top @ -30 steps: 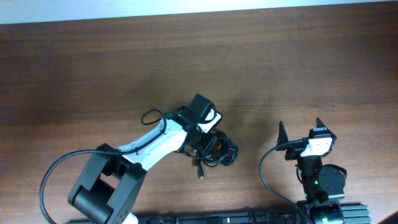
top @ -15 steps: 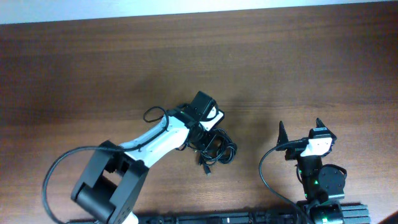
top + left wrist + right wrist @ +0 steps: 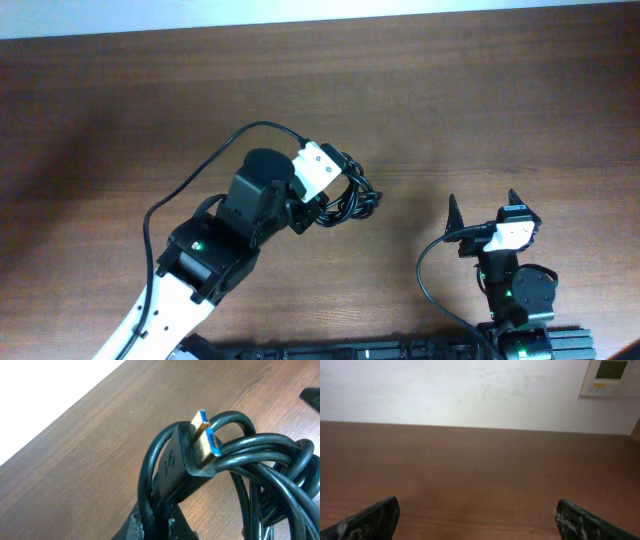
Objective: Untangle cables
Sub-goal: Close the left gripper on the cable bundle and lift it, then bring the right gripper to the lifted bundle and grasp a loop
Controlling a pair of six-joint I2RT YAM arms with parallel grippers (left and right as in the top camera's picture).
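Two arms share the bench (image 3: 480, 90), and each view tells something the others do not. From overhead, the left gripper (image 3: 322, 207) sits near the middle of the bench with the cables (image 3: 355, 195) bunched at its tip as a small black knot of loops. Its jaws are hidden there under the white wrist housing (image 3: 318, 168). The left wrist view shows the jaws pressed together at the bottom edge, pinching a strand of the bundle. That view also shows a plug (image 3: 202, 440) with a gold shell and a blue insert poking up out of the loops, while thick black strands curl off to the right. The bundle hangs clear of the wood.

The right gripper (image 3: 483, 208) stands well apart, near the lower right edge of the bench, its jaws spread wide. Its wrist view gives only two dark fingertips (image 3: 370, 520) in the lower corners, bare wood running to the far edge, a pale wall (image 3: 470, 390) and a wall panel (image 3: 607, 377) at top right.

Open bench lies around the bundle, wide toward the far edge and the left, narrower toward the right gripper.
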